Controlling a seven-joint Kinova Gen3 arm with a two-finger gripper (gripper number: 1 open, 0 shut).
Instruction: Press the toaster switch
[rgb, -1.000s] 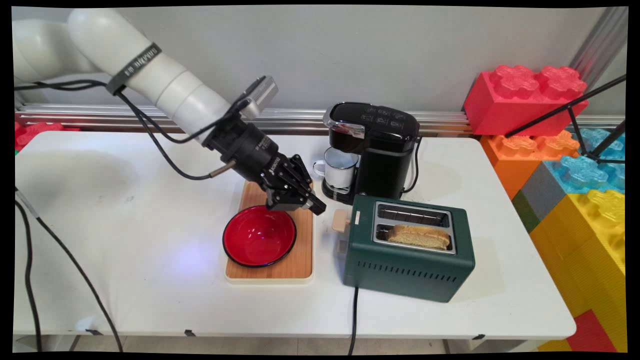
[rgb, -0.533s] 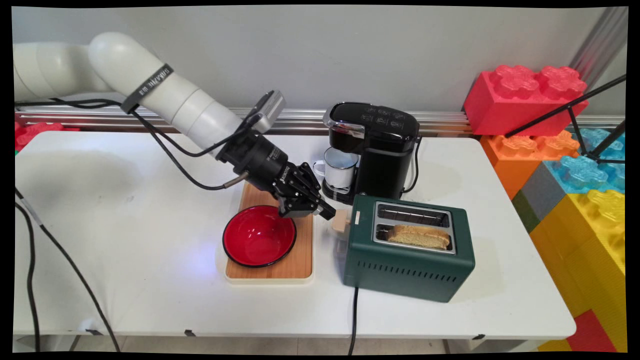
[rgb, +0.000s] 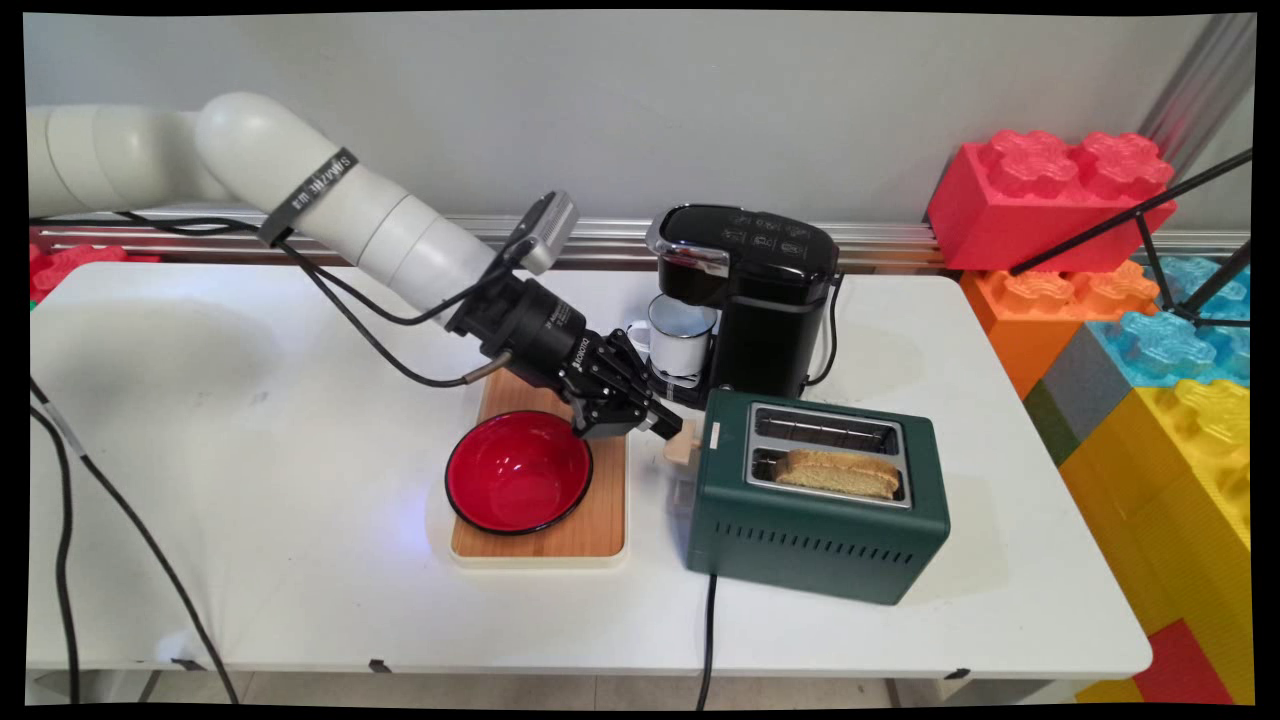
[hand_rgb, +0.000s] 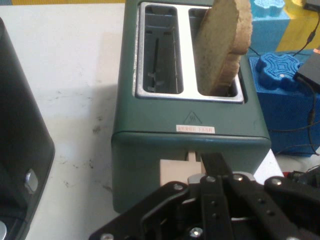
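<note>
The black two-finger gripper, its fingers drawn together into a narrow tip and holding nothing, sits right at the beige lever knob on the end of the dark green two-slot toaster, where a slice of toast stands in the near slot. Beside it a red bowl rests on a wooden board, a white mug under the black coffee machine, all on the white worktop. A glancing push could slip off the small knob or shove the toaster sideways.
</note>
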